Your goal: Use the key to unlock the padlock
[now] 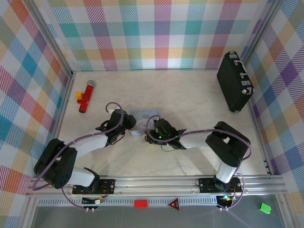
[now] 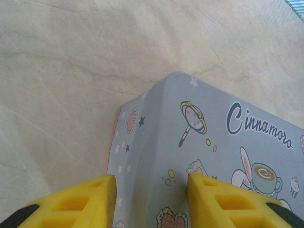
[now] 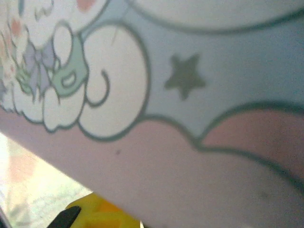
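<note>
The pale blue cartoon tin (image 1: 145,113) lies mid-table between both grippers. My left gripper (image 1: 129,124) is at its left end. In the left wrist view it (image 2: 152,183) is part shut, its yellow fingers (image 2: 90,202) a little apart over the tin's (image 2: 199,142) rounded corner. My right gripper (image 1: 153,128) presses in at the tin's near edge. Its wrist view is so close that the tin's printed side (image 3: 190,71) covers nearly everything, with one yellow finger (image 3: 97,214) at the bottom. The padlock and the key are hidden.
A red-and-yellow toy (image 1: 85,96) lies at the back left. A big black case (image 1: 233,81) leans against the right wall. Checked walls enclose the table (image 1: 190,95) on three sides. A tiny pale speck (image 1: 142,140) lies just in front of the tin, too small to identify.
</note>
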Controlling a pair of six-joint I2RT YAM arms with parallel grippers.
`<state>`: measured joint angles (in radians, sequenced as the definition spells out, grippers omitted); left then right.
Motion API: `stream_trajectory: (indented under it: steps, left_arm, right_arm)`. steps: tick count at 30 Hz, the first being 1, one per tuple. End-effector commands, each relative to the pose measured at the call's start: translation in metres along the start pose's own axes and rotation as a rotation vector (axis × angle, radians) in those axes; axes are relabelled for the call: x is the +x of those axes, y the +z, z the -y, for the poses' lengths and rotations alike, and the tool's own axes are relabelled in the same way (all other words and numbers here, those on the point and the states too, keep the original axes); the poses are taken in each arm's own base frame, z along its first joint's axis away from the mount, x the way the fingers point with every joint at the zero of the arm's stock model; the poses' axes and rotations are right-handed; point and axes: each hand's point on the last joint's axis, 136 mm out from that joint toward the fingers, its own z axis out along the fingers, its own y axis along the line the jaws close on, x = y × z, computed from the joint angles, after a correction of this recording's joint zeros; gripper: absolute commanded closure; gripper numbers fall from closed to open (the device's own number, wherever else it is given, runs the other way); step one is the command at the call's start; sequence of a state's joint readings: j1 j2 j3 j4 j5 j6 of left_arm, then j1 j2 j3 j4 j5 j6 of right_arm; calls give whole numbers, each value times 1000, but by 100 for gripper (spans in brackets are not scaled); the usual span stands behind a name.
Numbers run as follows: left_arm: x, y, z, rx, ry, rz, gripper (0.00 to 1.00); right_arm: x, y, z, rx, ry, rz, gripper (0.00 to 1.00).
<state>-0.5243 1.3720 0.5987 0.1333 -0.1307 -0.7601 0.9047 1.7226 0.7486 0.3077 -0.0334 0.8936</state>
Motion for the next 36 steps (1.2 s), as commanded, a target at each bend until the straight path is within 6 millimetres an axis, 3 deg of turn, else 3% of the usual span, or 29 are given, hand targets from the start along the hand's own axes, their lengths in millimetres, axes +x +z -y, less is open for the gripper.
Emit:
stream_trajectory:
  steps: [1, 9, 17, 26, 30, 33, 36]
  left_arm:
    - [55, -4, -47, -177, 48, -159, 59]
    - [60, -5, -41, -170, 24, -141, 60]
    - [57, -9, -40, -168, 10, -114, 60]
    - [53, -11, -28, -119, 22, -110, 58]
    - [41, -25, -9, -46, 91, -92, 55]
    - [23, -47, 1, 3, 164, -42, 52]
    - [8, -70, -1, 11, 228, 11, 50]
  right_arm:
    - [15, 0, 16, -11, 150, -56, 100]
    - [9, -7, 17, -48, 215, -26, 100]
    - [4, -18, 32, -31, 277, 24, 100]
    - [-1, -27, 32, -15, 238, 43, 100]
    - [-6, -46, 33, 24, 159, 54, 100]
    - [-10, -68, 35, 54, 76, 56, 100]
    - [-15, -95, 36, 103, -38, 48, 100]
